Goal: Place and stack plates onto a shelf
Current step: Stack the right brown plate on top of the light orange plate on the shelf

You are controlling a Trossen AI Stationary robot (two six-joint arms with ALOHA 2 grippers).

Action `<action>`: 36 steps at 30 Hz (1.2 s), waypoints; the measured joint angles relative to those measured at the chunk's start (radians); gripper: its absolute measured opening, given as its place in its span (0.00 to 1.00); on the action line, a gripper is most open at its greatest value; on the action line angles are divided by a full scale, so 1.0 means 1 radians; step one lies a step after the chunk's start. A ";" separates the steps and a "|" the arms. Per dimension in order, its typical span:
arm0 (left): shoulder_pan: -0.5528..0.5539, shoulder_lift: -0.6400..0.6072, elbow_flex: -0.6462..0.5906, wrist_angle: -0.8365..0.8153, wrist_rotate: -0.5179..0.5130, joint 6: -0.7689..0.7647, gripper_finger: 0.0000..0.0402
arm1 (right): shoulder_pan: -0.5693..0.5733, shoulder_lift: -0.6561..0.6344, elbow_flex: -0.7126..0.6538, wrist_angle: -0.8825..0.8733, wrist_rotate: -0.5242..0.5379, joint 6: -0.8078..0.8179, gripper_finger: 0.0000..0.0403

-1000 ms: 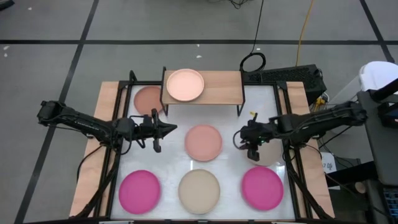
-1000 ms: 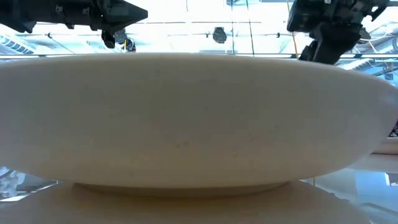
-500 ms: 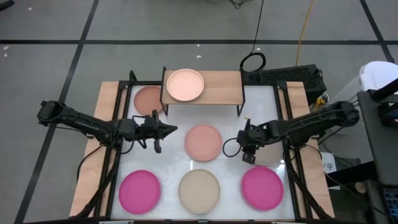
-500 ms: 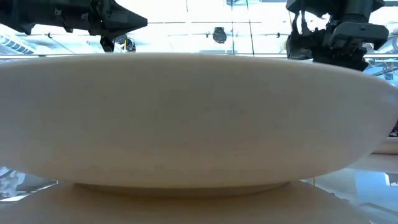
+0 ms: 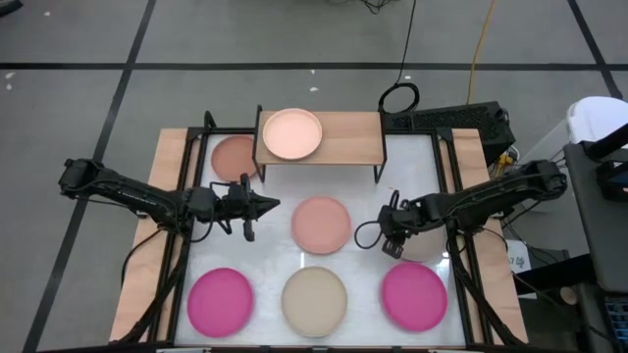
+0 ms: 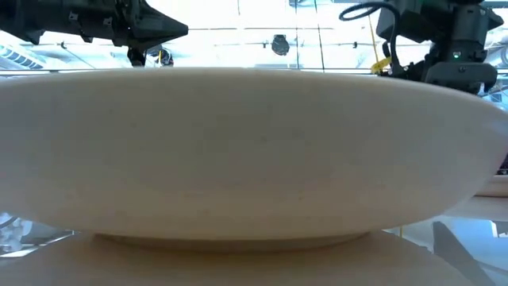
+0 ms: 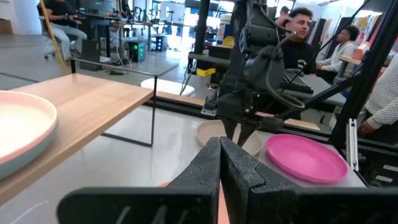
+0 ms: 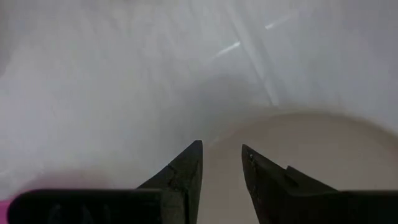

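Observation:
The shelf (image 5: pixel 343 132) stands at the table's far edge with a peach plate (image 5: pixel 291 133) on its left half. A brownish-red plate (image 5: pixel 234 155) lies beside its left legs. A pink plate (image 5: pixel 321 224) lies mid-table. Along the near edge lie a magenta plate (image 5: pixel 220 301), a beige plate (image 5: pixel 314 300) and another magenta plate (image 5: pixel 413 295). My right gripper (image 8: pixel 221 147) is open and points down over the rim of a pale plate (image 8: pixel 311 149), also pale plate (image 5: pixel 428 249), one finger on either side; no touch shows. My left gripper (image 5: pixel 267 204) hovers shut left of the pink plate.
The beige plate (image 6: pixel 238 151) fills the low view and hides the table behind it. The white tabletop has wood side strips (image 5: pixel 169 186) and black rails. People sit in the room beyond the table. Bare table lies under the shelf's right half (image 5: pixel 402 167).
My right gripper has moved a little toward the table's near edge and down, tipping until its fingers point down over the pale plate's rim. The plates have stayed in place.

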 joint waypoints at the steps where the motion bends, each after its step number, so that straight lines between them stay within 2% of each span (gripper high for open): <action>1: 0.000 0.000 0.000 0.000 0.000 0.000 0.02 | 0.000 0.000 -0.005 0.001 0.000 0.006 0.24; 10: 0.000 0.000 0.000 0.000 0.000 0.000 0.02 | 0.000 0.000 -0.056 0.114 -0.011 0.030 0.24; 26: 0.000 0.000 0.000 -0.005 0.000 -0.001 0.02 | 0.000 0.000 -0.132 0.124 -0.020 0.041 0.24; 29: 0.000 0.000 0.000 -0.004 -0.001 -0.002 0.02 | 0.000 0.000 -0.134 0.128 -0.019 0.022 0.20; 34: 0.000 0.000 0.000 -0.009 -0.001 -0.002 0.02 | 0.000 -0.002 -0.133 0.128 -0.012 -0.031 0.04; 36: 0.000 0.000 0.000 -0.009 -0.001 -0.002 0.02 | 0.000 -0.002 -0.133 0.128 -0.009 -0.052 0.03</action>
